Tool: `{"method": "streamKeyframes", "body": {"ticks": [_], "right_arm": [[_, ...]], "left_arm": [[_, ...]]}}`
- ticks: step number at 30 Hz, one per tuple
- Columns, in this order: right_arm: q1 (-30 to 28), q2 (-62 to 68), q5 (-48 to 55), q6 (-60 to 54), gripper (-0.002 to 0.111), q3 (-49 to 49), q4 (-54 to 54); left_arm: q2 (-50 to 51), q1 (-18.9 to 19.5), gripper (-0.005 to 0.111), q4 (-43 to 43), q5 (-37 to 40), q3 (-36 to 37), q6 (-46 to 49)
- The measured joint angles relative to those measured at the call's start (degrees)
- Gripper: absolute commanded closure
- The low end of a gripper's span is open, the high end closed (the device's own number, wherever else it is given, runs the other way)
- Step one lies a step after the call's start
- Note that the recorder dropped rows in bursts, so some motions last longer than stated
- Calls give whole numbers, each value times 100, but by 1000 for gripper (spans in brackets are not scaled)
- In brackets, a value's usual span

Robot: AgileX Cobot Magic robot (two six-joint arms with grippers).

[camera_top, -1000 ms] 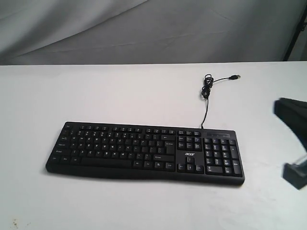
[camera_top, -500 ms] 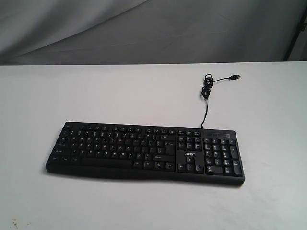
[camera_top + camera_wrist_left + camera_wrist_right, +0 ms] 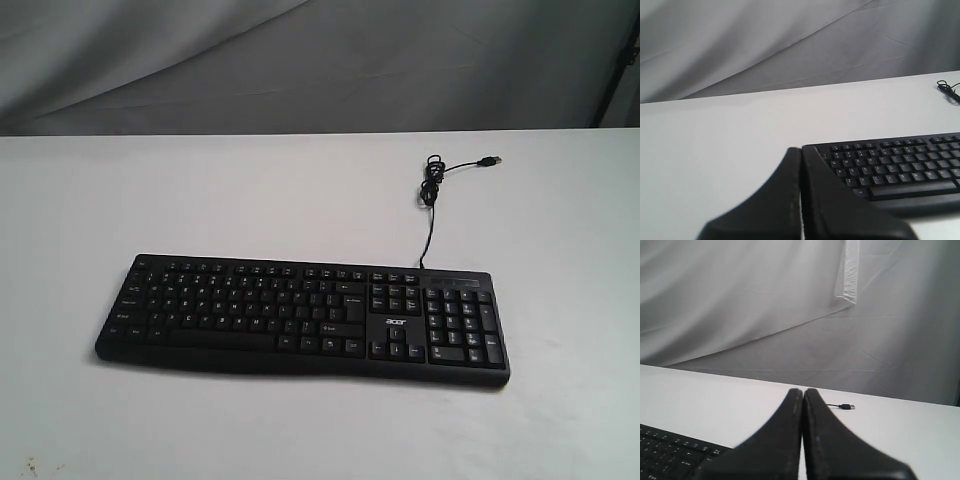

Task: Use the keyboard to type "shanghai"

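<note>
The wide black keyboard (image 3: 300, 315) lies flat on the white table (image 3: 250, 190), its thin cable (image 3: 430, 190) running back to a loose USB plug (image 3: 489, 160). Neither gripper shows in the exterior view. In the left wrist view my left gripper (image 3: 801, 149) is shut with nothing in it, off the letter-key end of the keyboard (image 3: 900, 167). My right gripper (image 3: 803, 389) is shut and empty too, raised beside a corner of the keyboard (image 3: 665, 452), with the USB plug (image 3: 845, 406) beyond its tips.
A grey cloth backdrop (image 3: 320, 60) hangs behind the table's far edge. A dark stand leg (image 3: 622, 60) shows at the back right corner.
One second ago the right arm showed at the right edge of the exterior view. It left that view half a second ago. The keyboard and cable have not moved.
</note>
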Motion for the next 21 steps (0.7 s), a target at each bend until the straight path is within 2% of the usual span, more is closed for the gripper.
{"method": "streamKeyframes", "body": {"ticks": [5,11,21], "right_arm": [[0,-27,87,138,108,65,-45],[-19,-235,386,705,108,69,-1145],[-19,-235,1047,736,108,69,-1520]], "left_arm": [[0,0,107,0,0,0,0],[0,0,107,0,0,0,0],[0,0,107,0,0,0,0]]}}
